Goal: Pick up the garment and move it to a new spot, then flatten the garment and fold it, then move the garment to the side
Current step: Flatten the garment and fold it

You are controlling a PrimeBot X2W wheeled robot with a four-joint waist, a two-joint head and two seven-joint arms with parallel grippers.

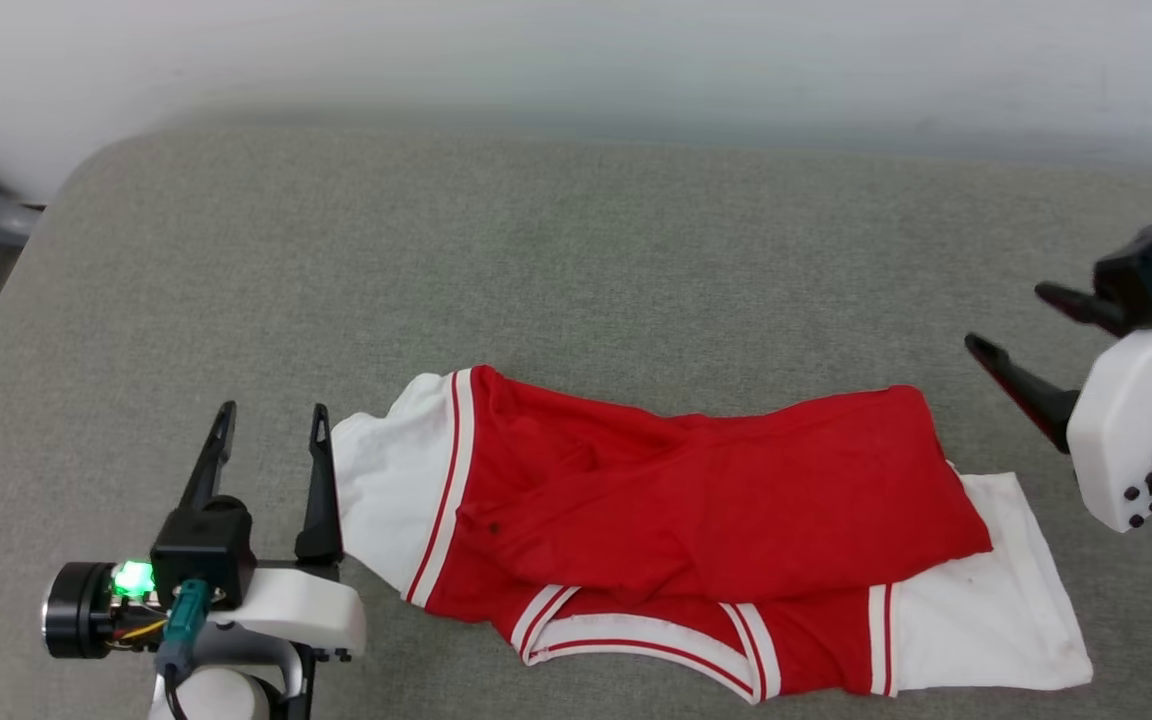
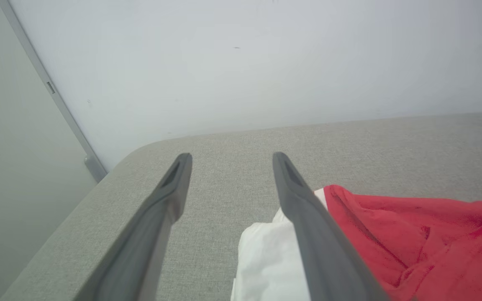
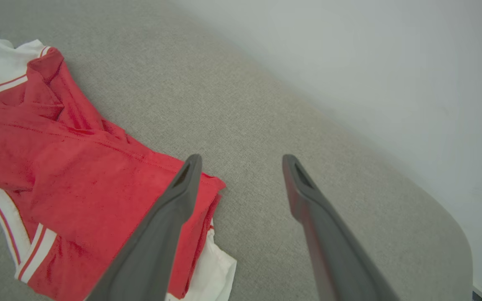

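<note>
A bright red soft T-shirt with white, stripe-trimmed sleeves [image 1: 696, 500] lies rumpled and half folded on a grey fabric cushion [image 1: 576, 250]. The left pincer [image 1: 273, 410] is just beside one sleeve and the right pincer [image 1: 1006, 316] near the other end, both wide open and empty. A neat fold likely needs the wrinkles smoothed first.

Grey fabric surface [image 1: 576, 250]; red-and-white garment [image 1: 696, 500] lies rumpled on it.
</note>
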